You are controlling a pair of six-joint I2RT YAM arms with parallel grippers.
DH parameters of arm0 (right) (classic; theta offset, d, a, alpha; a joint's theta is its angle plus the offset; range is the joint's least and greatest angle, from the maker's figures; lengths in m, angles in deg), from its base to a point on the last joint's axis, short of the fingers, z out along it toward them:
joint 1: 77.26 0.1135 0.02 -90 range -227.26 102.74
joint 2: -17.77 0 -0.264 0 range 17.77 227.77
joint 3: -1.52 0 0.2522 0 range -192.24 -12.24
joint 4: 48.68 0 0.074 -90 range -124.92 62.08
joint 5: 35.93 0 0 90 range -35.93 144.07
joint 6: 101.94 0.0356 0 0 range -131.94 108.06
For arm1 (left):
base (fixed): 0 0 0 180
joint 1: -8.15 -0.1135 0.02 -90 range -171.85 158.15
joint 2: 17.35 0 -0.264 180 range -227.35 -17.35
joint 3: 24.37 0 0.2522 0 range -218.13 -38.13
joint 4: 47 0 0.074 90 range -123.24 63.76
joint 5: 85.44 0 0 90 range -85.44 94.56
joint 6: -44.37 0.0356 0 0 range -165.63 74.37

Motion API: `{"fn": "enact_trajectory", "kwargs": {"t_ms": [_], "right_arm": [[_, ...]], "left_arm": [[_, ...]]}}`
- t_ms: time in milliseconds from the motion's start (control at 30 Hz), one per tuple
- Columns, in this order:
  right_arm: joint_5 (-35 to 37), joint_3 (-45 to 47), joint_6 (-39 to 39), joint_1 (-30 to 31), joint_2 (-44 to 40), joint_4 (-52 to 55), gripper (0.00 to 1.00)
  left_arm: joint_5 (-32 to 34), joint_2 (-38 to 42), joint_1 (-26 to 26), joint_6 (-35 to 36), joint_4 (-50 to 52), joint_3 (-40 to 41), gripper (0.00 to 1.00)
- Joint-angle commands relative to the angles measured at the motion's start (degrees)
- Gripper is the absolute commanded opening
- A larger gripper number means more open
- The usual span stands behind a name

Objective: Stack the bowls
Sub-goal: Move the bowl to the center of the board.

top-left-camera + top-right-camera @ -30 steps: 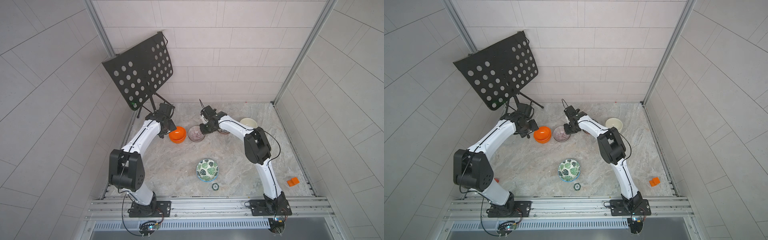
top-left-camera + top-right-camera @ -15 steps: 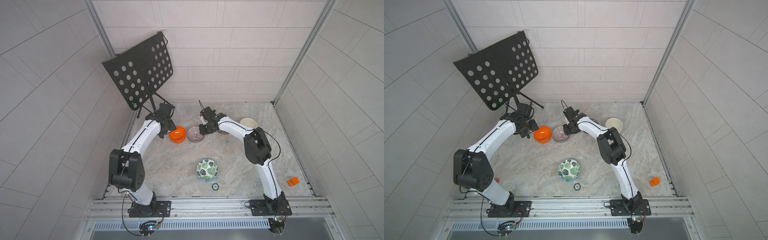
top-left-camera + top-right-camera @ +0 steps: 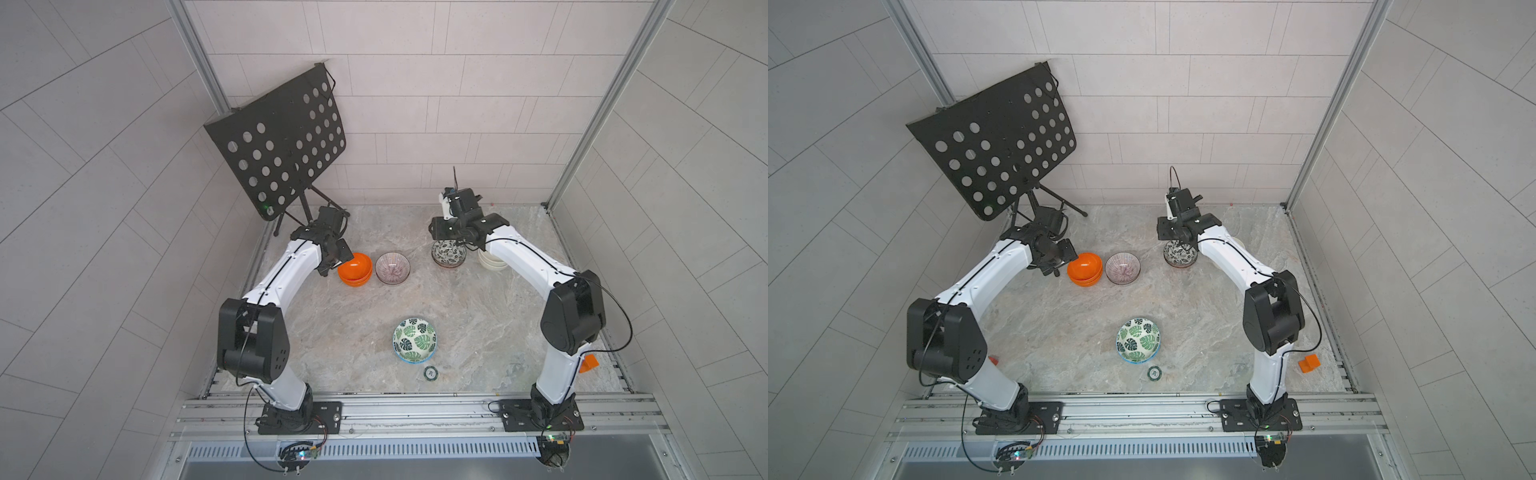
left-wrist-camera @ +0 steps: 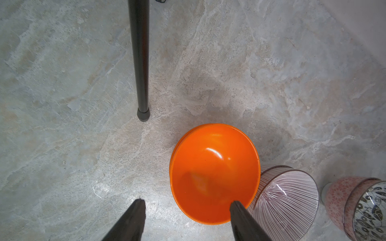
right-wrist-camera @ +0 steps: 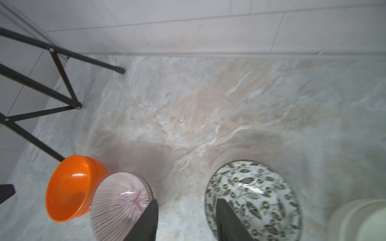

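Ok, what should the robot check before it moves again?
1. Right gripper open above the black-and-white bowl: ok.
2. Left gripper open at the rim of the orange bowls: ok.
3. Orange pair nested: ok.
4. Gap between that pair and the striped bowl: cannot tell.
5. Every bowl in one stack: not ok; the green leaf bowl and cream bowls stand apart.

Covered, clipped, blurred

In a top view the right arm (image 3: 523, 257) covers part of the cream-white bowls (image 3: 492, 262), at three o'clock of the black-and-white leaf bowls (image 3: 448, 254). The right wrist view is slightly blurred, and its edge cuts off the purple striped bowl (image 5: 123, 204). The disc (image 3: 431, 372), at five o'clock of the green leaf bowl (image 3: 414, 340), is too small to read.
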Motion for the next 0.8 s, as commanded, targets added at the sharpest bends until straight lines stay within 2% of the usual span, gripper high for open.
{"fn": "enact_trajectory", "kwargs": {"t_ms": [0,133,400,767], "right_arm": [[1.15,-0.91,-9.02,-0.19,2.89,4.8,0.48],[3.05,-4.67,-16.23,0.21,7.33,14.19,0.49],[1.61,-0.52,-20.09,1.99,6.37,12.97,0.52],[6.96,-1.35,-23.5,3.76,10.76,15.29,0.51]], "left_arm": [[-0.73,1.8,0.09,0.24,-0.25,0.81,0.66],[-1.38,1.66,0.15,0.13,-0.44,0.81,0.66],[-1.53,1.54,0.17,0.11,-0.82,1.11,0.66],[-1.68,1.87,0.13,0.25,-0.81,0.56,0.66]]}}
